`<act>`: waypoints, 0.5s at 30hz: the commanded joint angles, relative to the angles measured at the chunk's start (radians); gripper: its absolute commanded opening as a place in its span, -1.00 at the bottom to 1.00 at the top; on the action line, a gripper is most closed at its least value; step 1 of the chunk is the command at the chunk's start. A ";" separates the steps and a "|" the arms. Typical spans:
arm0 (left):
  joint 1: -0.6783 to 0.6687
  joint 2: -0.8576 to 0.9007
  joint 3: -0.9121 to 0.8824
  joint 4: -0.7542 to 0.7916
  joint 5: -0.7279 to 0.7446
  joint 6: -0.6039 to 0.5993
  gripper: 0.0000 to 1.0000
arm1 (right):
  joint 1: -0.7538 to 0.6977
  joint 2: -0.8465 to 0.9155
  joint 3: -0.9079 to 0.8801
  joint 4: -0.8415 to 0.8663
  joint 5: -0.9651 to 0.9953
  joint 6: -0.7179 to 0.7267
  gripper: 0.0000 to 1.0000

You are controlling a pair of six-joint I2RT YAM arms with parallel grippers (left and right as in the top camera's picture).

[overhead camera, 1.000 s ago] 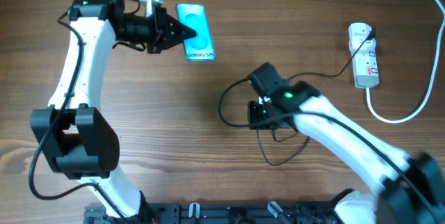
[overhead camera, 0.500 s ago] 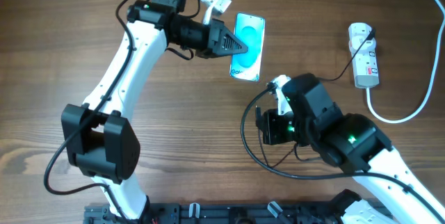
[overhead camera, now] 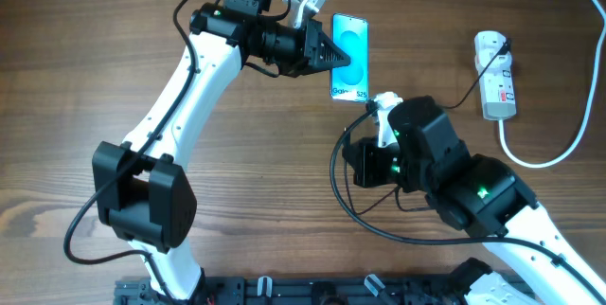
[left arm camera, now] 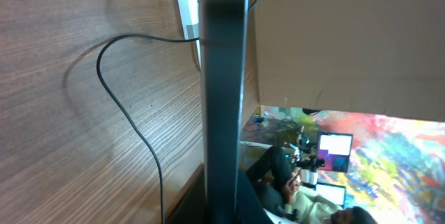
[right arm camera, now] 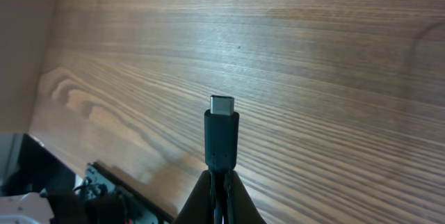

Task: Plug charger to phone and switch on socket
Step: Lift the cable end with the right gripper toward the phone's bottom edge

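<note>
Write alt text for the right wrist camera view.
The black, metal-tipped plug of the charger points up at the centre of the frame, pinched at its base by the right gripper at the bottom edge. Behind it lies the wood-grain table.

A robotics lab within a shared office is shown. A brown wood-grain tabletop [overhead camera: 237, 201] is edged at 6 o'clock by a black slotted mounting rail [overhead camera: 312, 291], near which white-and-black jointed robot arms [overhead camera: 180, 87] are based. In the left wrist view, at 4 o'clock, a seated person [left arm camera: 306, 200] is seen beside lit computer monitors [left arm camera: 335, 142], backed by a brightly painted multicoloured wall [left arm camera: 403, 154].
</note>
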 commanded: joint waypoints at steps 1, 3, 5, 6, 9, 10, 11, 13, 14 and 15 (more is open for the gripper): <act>-0.008 -0.032 0.002 0.008 0.051 -0.047 -0.92 | 0.003 0.019 0.021 0.003 0.084 0.012 -0.91; -0.010 -0.032 0.002 0.006 0.051 -0.020 -0.92 | 0.003 0.028 0.022 0.009 0.084 0.011 -0.91; -0.014 -0.032 0.002 0.006 0.052 0.014 -0.92 | 0.003 0.040 0.022 0.020 0.084 0.021 -0.91; -0.018 -0.032 0.002 0.007 0.055 0.014 -0.92 | 0.003 0.043 0.021 0.027 0.084 0.027 -0.91; -0.031 -0.032 0.002 0.006 0.056 0.055 -0.92 | 0.001 0.058 0.021 0.063 0.084 0.049 -0.91; -0.033 -0.032 0.002 0.006 0.055 0.058 -0.92 | -0.001 0.058 0.022 0.069 0.084 0.050 -0.91; -0.033 -0.032 0.002 0.006 0.055 0.058 -0.92 | -0.009 0.058 0.022 0.072 0.085 0.050 -0.91; -0.032 -0.032 0.002 0.006 0.055 0.058 -0.92 | -0.035 0.058 0.022 0.071 0.085 0.050 -0.91; -0.032 -0.032 0.002 0.006 0.055 0.058 -0.92 | -0.048 0.059 0.021 0.071 0.088 0.050 -0.91; -0.032 -0.032 0.002 0.006 0.055 0.058 -0.92 | -0.061 0.059 0.021 0.071 0.088 0.049 -0.91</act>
